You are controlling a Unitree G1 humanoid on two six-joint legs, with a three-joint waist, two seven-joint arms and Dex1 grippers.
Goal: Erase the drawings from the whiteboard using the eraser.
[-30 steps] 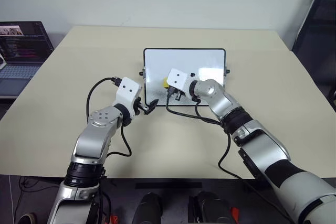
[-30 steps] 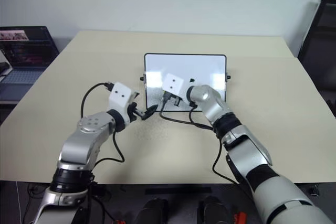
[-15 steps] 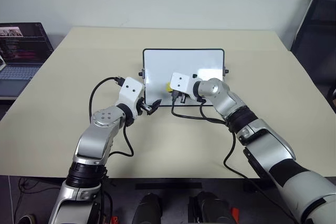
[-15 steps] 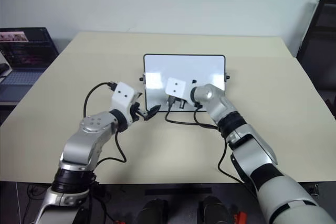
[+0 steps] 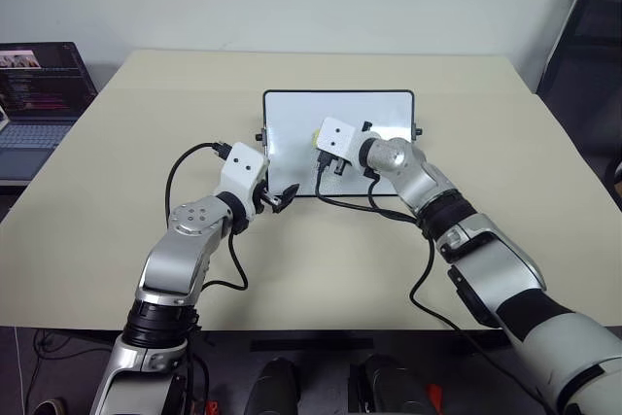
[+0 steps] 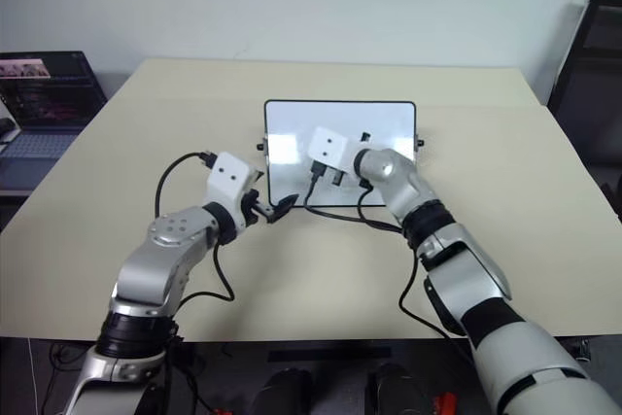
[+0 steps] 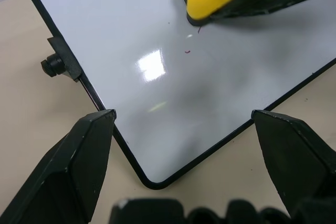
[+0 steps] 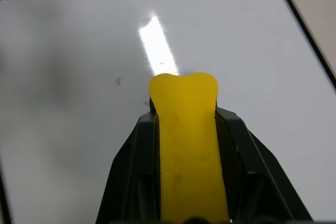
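Now the right gripper (image 8: 184,129) is clenched on the eraser (image 8: 186,145): the two black fingers press its long sides, and its rounded yellow end sticks out past the fingertips. The eraser rests with its dark underside on the whiteboard (image 7: 157,129), in the middle part of the board, a little toward the near edge. Just beside the eraser only a few tiny reddish specks (image 7: 187,52) of the drawings are on the white surface; the rest of the board looks clean and glossy. The left gripper (image 7: 189,145) is spread wide at the near left corner of the board, one finger on each side of the rounded corner, grasping nothing. The board lies flat on the beige table (image 5: 117,162), and a laptop (image 5: 34,94) stands at the far left
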